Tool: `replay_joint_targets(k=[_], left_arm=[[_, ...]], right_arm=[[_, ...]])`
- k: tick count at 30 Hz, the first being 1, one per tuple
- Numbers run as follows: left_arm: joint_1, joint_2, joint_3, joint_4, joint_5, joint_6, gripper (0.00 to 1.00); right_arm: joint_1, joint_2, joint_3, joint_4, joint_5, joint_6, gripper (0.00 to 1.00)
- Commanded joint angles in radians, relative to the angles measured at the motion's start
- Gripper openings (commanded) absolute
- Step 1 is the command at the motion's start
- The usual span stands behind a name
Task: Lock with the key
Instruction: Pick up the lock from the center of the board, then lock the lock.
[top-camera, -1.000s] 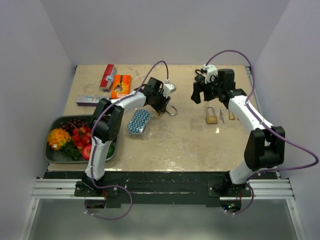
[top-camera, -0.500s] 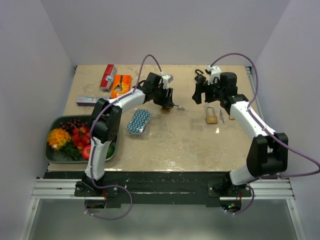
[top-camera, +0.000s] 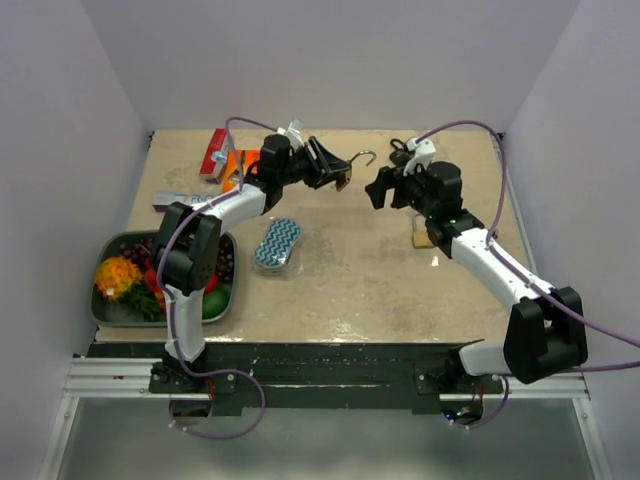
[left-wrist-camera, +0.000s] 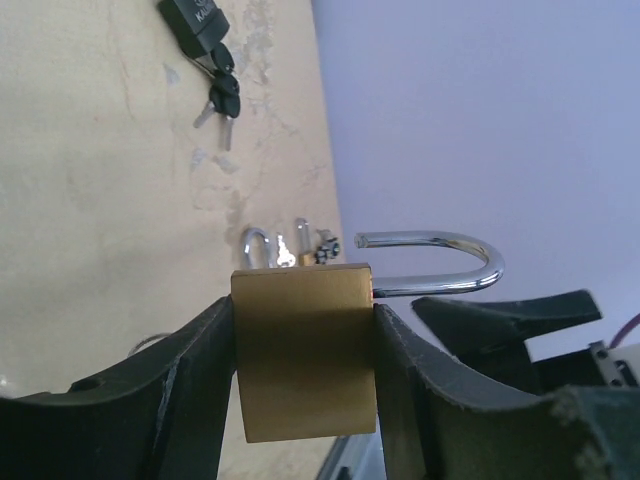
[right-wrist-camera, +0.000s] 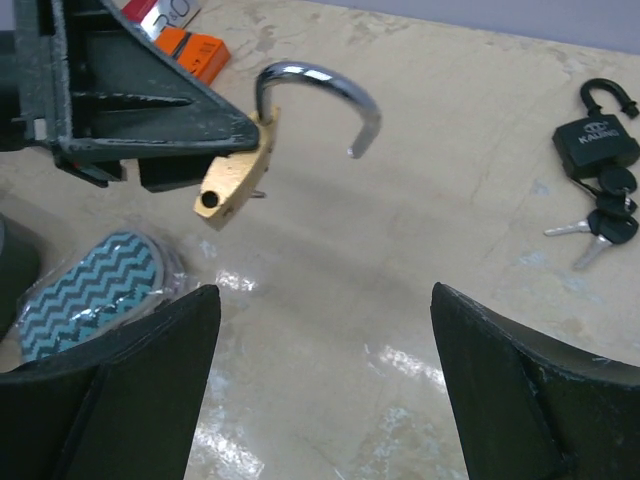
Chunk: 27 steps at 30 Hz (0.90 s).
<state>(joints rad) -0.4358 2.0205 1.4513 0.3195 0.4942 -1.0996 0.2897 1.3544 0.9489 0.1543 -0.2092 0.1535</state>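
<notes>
Left gripper clamps the brass padlock, shackle open, near the far edge; right gripper spread, empty; keys unfetched, locking pending

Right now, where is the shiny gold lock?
The left gripper holds the gold lock off the table, far centre in the top view, close to the right gripper.

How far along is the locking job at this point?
Done: the left tool grips the brass padlock off the table, shackle open. In hand: it faces the open, empty right tool. Left: no key is held; the keys lie on the table, and the shackle needs closing and locking.
</notes>
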Motion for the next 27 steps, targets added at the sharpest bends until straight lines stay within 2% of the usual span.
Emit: replay_joint_targets(k=[1, 13, 19, 26, 27], left_arm=[[-0.003, -0.074, -0.038, 0.280, 0.035, -0.310, 0.00], [-0.003, -0.100, -0.048, 0.256, 0.023, -0.430, 0.00], [-0.006, -0.103, -0.051, 0.256, 0.021, -0.453, 0.00], [-0.017, -0.094, -0.031, 0.273, 0.021, -0.465, 0.00], [-0.017, -0.094, -0.028, 0.273, 0.024, -0.465, 0.00]], right_arm=[[0.084, 0.018, 0.007, 0.145, 0.140, 0.011, 0.88], [0.216, 0.170, 0.085, 0.289, 0.277, -0.077, 0.88], [0.262, 0.253, 0.143, 0.339, 0.507, -0.138, 0.66], [0.269, 0.339, 0.197, 0.360, 0.557, -0.120, 0.50], [0.267, 0.347, 0.198, 0.363, 0.557, -0.121, 0.43]])
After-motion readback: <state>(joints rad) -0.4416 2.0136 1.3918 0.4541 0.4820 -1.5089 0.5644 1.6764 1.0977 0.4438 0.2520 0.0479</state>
